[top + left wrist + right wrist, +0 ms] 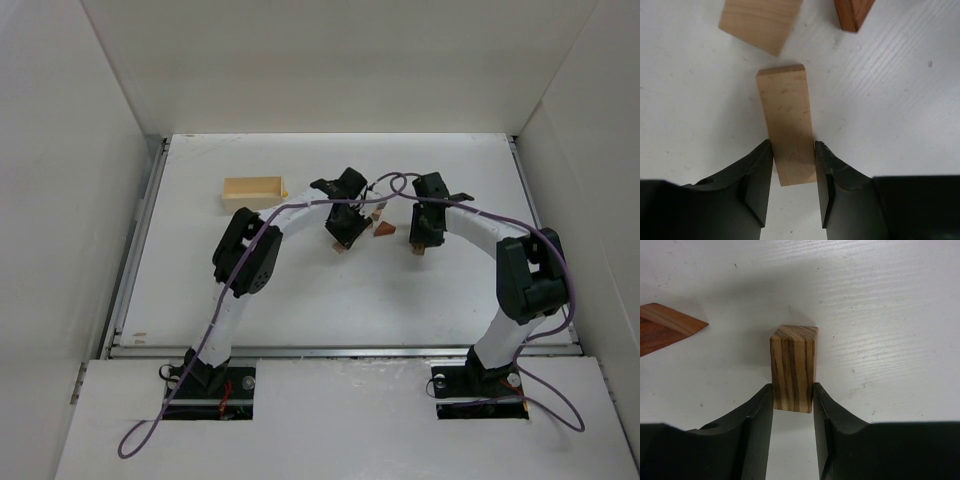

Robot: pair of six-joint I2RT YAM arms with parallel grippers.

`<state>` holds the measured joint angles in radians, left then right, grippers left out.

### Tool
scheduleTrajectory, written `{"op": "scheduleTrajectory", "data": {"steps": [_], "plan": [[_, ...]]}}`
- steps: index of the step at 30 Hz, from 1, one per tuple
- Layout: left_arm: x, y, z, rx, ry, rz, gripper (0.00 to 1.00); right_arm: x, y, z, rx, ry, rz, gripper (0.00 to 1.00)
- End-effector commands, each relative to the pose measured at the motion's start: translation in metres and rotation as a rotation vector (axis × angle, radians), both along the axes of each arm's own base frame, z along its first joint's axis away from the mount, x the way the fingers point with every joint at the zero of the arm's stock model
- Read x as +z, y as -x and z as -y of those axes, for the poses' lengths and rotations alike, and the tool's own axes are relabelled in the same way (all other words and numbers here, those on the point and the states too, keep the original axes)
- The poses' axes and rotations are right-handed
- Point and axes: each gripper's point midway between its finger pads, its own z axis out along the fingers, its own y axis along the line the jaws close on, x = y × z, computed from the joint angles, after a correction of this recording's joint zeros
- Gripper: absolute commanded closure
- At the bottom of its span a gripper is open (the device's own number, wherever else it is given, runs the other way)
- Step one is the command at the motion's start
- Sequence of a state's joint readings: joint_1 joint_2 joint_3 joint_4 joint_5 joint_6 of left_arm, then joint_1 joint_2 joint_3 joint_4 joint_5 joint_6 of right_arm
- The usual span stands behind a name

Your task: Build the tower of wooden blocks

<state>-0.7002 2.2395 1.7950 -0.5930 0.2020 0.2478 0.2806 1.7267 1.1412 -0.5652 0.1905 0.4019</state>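
My left gripper (794, 165) is shut on the near end of a long pale tan block (789, 125), which lies flat on the white table. Another pale block (760, 22) and a reddish-brown piece (852, 12) lie just beyond it, apart from it. My right gripper (793, 400) is shut on a dark-striped brown block (793, 367) standing on the table. A reddish-brown wedge (665, 330) lies to its left. From above, the left gripper (340, 245) and the right gripper (418, 248) flank the wedge (384, 229). There is no wood block tower; the blocks lie singly.
A larger pale yellow wooden box (253, 191) lies at the back left of the table (300, 310), close to the left arm's forearm. White walls enclose the table on three sides. A purple cable (392, 182) loops over both wrists.
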Motion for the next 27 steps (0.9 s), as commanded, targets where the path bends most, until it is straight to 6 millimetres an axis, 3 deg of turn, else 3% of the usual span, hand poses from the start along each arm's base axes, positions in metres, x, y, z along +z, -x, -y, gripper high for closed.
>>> {"op": "scheduleTrajectory", "data": {"steps": [1,5,8,9,12,15,22,27], "plan": [[-0.002,0.028,-0.022,-0.113,-0.072,-0.042,0.93,0.016,-0.003,0.003,0.003,-0.007,0.046,0.89],[0.002,0.042,-0.034,-0.241,-0.099,-0.020,1.00,0.019,-0.004,0.003,0.003,-0.010,0.055,0.89],[0.006,0.067,-0.032,-0.382,-0.085,-0.068,1.00,0.023,-0.006,0.002,0.003,-0.015,0.073,0.89],[0.010,0.077,-0.024,-0.479,-0.064,-0.065,1.00,0.023,-0.006,0.000,0.017,-0.021,0.070,0.89],[0.015,0.084,-0.012,-0.566,-0.057,-0.040,0.98,0.024,-0.007,-0.002,0.022,-0.034,0.076,0.89],[0.009,0.090,-0.003,-0.657,-0.093,-0.009,0.97,0.027,-0.008,-0.002,0.030,-0.032,0.084,0.89],[0.003,0.087,0.005,-0.762,-0.159,0.080,0.96,0.036,-0.010,0.011,-0.014,-0.010,0.111,0.89],[-0.010,0.074,0.003,-0.811,-0.277,0.188,0.96,0.040,-0.014,0.008,-0.009,-0.024,0.126,0.89]]}}
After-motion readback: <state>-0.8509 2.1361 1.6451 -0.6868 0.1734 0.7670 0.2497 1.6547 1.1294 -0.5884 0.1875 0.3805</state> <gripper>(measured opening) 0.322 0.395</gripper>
